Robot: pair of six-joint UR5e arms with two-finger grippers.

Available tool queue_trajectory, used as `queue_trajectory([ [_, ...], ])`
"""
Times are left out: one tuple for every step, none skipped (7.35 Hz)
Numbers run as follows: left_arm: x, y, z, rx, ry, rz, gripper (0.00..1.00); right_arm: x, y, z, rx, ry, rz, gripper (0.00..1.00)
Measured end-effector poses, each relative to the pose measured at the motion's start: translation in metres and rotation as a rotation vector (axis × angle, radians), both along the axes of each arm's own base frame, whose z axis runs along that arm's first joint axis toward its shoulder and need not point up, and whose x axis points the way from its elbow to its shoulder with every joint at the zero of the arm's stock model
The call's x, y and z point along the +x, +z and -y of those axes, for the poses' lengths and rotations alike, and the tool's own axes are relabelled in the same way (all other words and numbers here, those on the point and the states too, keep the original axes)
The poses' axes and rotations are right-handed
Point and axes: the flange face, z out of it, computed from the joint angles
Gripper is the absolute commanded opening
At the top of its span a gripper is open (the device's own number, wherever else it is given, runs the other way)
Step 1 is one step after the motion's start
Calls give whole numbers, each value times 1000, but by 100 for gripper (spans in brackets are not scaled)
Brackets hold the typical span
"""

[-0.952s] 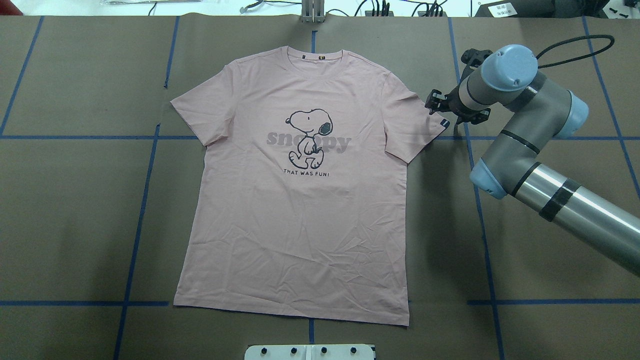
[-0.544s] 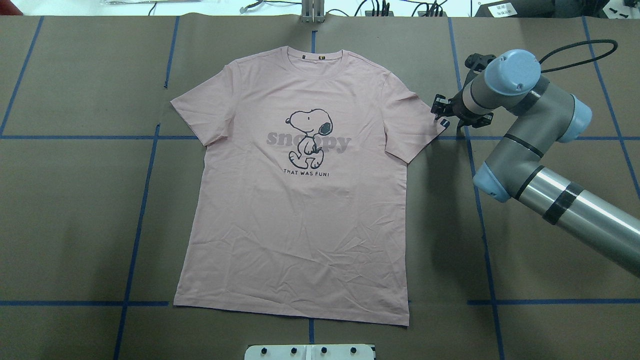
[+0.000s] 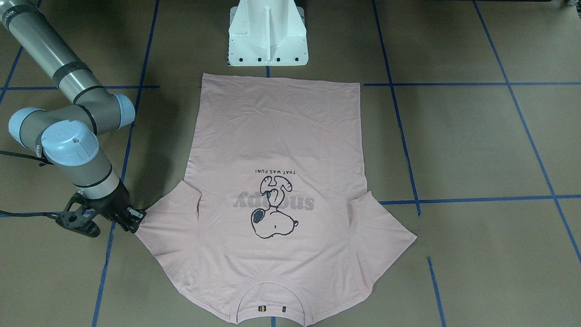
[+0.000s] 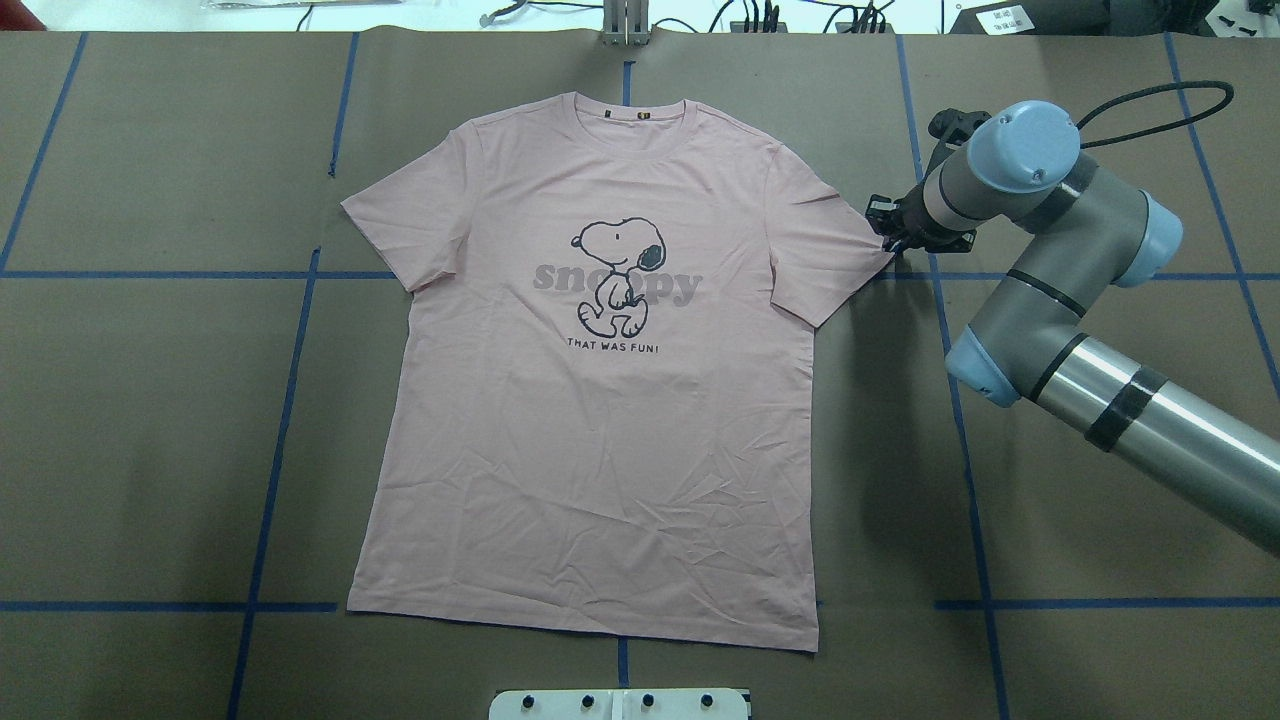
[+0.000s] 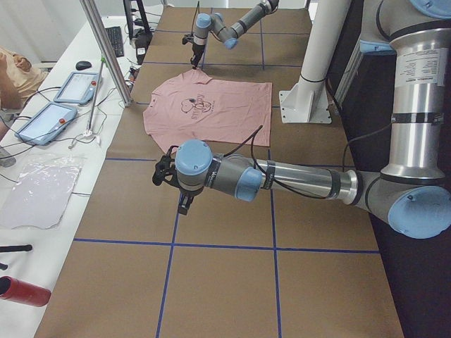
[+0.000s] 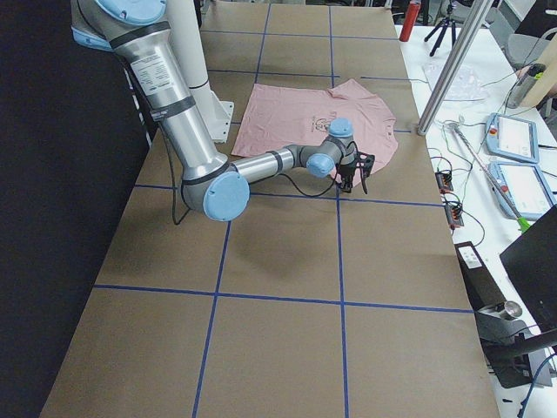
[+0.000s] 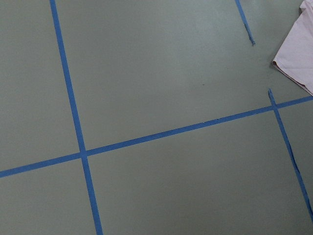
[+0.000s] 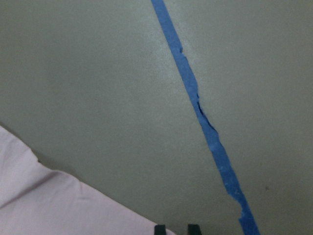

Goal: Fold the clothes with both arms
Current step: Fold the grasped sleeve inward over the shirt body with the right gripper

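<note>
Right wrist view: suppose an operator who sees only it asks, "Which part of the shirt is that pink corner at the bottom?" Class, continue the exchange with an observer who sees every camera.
Observer: A sleeve tip, on the robot's right. The right gripper is at it.
Operator: How does the whole thing lie?
Observer: The shirt is spread flat, print up, collar away from the robot.
Operator: And the other arm?
Observer: The left arm reaches over bare table, apart from the shirt.
</note>
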Motion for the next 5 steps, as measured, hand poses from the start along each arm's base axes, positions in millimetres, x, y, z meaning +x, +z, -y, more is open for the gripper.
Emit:
queue_trajectory([
  [0, 0, 0, 1, 0, 0, 100, -1, -6, -1, 7, -2, 6, 0],
  [0, -1, -1, 3, -1, 0, 100, -1, -14, -2, 16, -3, 15, 0],
  [0, -4, -2, 7, 0, -3, 100, -3, -27, -4, 28, -6, 28, 0],
  [0, -6, -3, 10, 2, -10, 100, -8, -44, -5, 37, -7, 42, 0],
  [0, -8, -4, 12, 3, -15, 100, -22, -70, -2, 36, -7, 48, 0],
])
